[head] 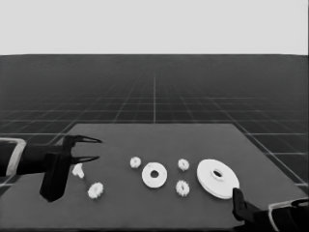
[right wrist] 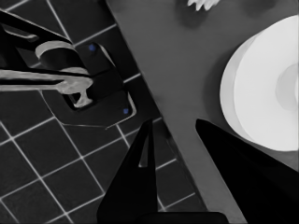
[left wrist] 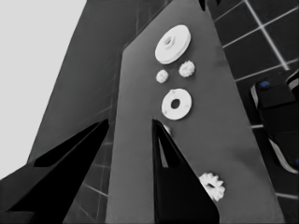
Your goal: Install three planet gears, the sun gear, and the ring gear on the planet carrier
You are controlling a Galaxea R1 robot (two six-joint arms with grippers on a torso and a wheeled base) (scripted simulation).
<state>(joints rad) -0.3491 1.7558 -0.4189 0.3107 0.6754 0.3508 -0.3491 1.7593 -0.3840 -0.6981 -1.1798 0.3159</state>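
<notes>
The smaller round part [head: 154, 175] [left wrist: 176, 103] lies flat at the table's middle. To its right is the larger round part [head: 217, 178] [left wrist: 173, 44] [right wrist: 261, 93]. Small gears lie loose around them: one at the left [head: 135, 162], two between the round parts [head: 183, 165] [head: 182, 187], and one nearer the front left [head: 96, 190] [left wrist: 212, 185]. My left gripper [head: 94, 149] [left wrist: 130, 122] hangs open over the table's left end, holding nothing. My right gripper [right wrist: 174, 122] is open at the front right corner [head: 239, 205], beside the larger round part and apart from it.
A thin white piece [head: 78, 170] lies just below the left gripper's fingers. Dark machinery with blue lights [right wrist: 93, 88] [left wrist: 275, 107] sits past the table's edge over the grid floor. The table's front right edge [right wrist: 154, 93] runs close to the right gripper.
</notes>
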